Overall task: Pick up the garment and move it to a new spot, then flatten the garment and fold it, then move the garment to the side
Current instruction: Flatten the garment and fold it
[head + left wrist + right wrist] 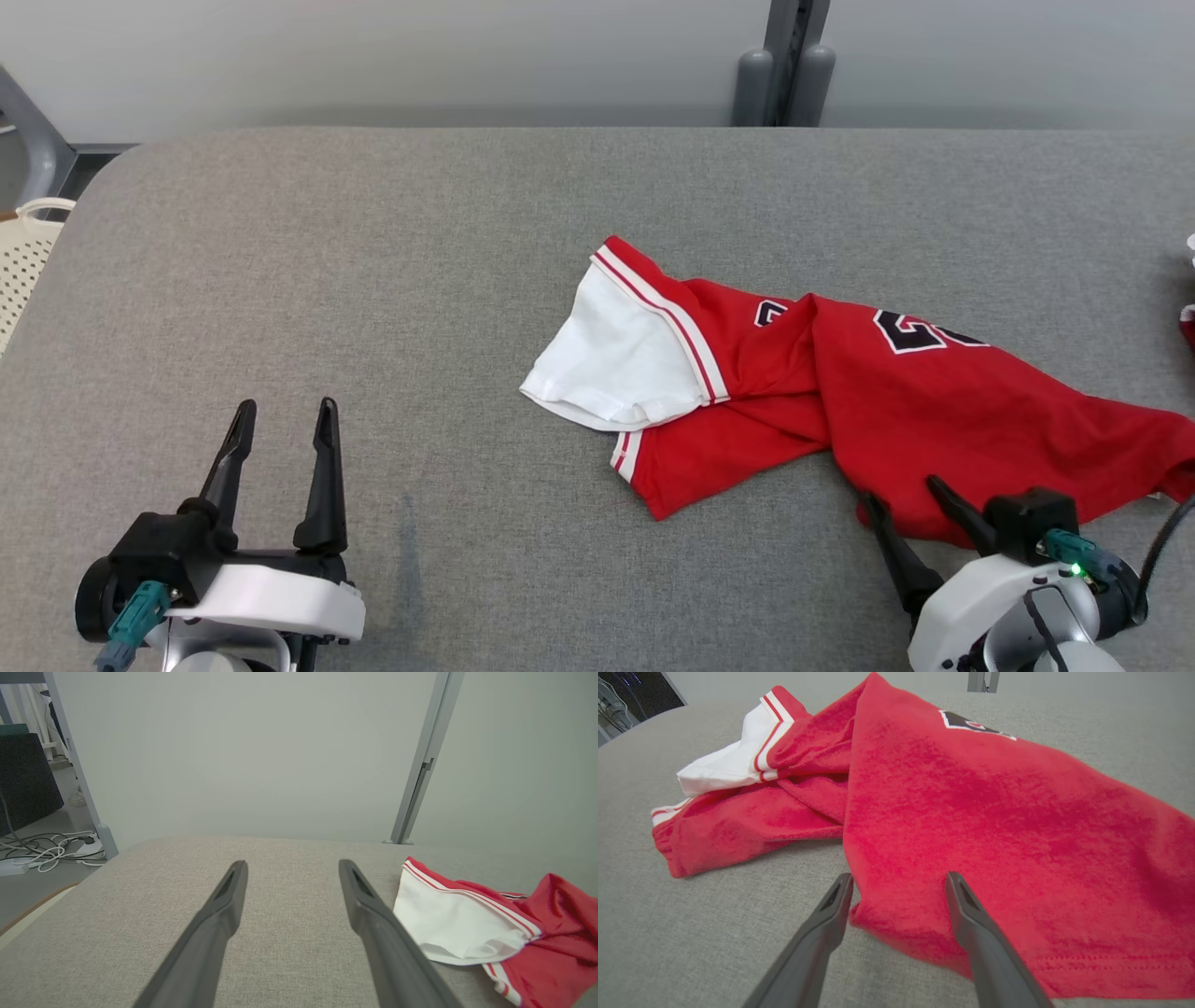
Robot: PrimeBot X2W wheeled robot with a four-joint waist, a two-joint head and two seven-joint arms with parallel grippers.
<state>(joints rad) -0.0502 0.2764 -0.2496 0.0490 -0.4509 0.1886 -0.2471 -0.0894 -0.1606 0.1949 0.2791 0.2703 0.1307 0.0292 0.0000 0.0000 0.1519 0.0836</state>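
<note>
A red jersey point(896, 411) with a white sleeve, striped trim and dark numbers lies crumpled on the grey table point(420, 280), right of centre. My right gripper point(904, 495) is open at the jersey's near hem, one finger over the red cloth and one beside its corner point(896, 879). The jersey point(971, 812) spreads ahead of those fingers. My left gripper point(285, 415) stands open over bare table at the lower left, well apart from the garment. In the left wrist view the open gripper point(292, 868) points across the table, and the white sleeve point(458, 919) lies to its right.
A cream perforated basket point(23, 252) sits off the table's left edge. A grey post point(784, 65) stands behind the far edge. A small red and white item point(1189, 308) peeks in at the right border. Cables point(46, 851) lie on the floor at left.
</note>
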